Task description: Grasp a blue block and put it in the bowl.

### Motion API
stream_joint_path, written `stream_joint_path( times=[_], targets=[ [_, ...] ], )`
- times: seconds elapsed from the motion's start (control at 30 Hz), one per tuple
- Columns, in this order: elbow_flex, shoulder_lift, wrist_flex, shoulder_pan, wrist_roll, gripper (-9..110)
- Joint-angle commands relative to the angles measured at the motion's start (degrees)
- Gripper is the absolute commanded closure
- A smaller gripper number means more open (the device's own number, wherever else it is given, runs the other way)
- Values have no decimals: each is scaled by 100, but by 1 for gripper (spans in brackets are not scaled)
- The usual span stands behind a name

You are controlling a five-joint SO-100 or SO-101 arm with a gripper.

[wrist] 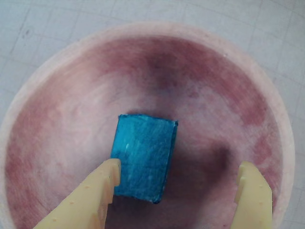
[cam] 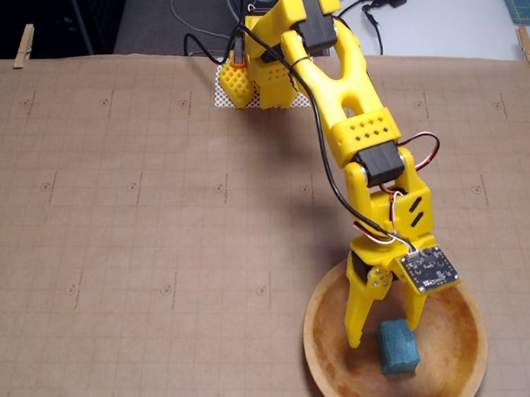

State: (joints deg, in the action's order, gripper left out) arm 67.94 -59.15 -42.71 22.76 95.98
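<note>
1. down in the wrist view, the claw is spread wide, its two pale yellow fingers coming up from the bottom edge with nothing pinched between them.
2. the blue block lies flat on the floor of the bowl, roughly at its middle; the left finger sits right against the block's lower left corner, while the right finger stands well apart from it.
3. the bowl's pale rim fills most of this view, with gridded table showing beyond it at the top.
4. over in the fixed view, the bowl sits near the bottom edge of the table, toward its right corner.
5. the yellow arm reaches from the top edge down to the bowl, and the claw hangs open above it.
6. the blue block rests inside the bowl, between the fingertips and just below them in this view.
</note>
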Motion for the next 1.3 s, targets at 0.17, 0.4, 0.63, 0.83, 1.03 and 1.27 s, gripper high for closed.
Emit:
stream_joint_path(
  times=[0.17,0.4,0.63,0.83,1.03,1.27],
  targets=[
    [343,-2136,-598,9,35,72],
    [888,-3445,-1239,-35,35,72],
    [1556,-4737,-1872,-360,26,72],
    [2355,-5836,-2285,-721,26,72],
    [3410,-6926,-2443,-1187,-9,72],
    [4860,-7937,-2382,-1318,-53,78]
  ],
)
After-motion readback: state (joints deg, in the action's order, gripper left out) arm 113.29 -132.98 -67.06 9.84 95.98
